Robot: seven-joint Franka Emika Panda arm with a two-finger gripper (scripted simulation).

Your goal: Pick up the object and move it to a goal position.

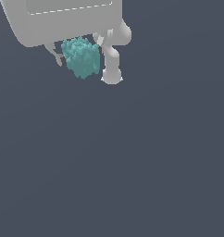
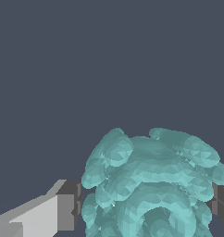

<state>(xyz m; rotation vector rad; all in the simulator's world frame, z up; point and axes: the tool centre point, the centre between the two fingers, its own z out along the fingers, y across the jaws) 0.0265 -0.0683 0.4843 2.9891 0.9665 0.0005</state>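
Teal knobbly blob sits clamped between the dark pads of my pincer, closed snugly for carrying toward the goal.

We see the arm's hand body as a big pale-grey rounded block w/ a lighter inset panel edged by a thin white broken line. Beside that block, on the exterior view's right, a white knobbly tube part w/ a flared round end sticks out. The gripper under the block has thin light-grey fingers w/ flat faceted sides, each tipped by a dark grey-brown square pad.
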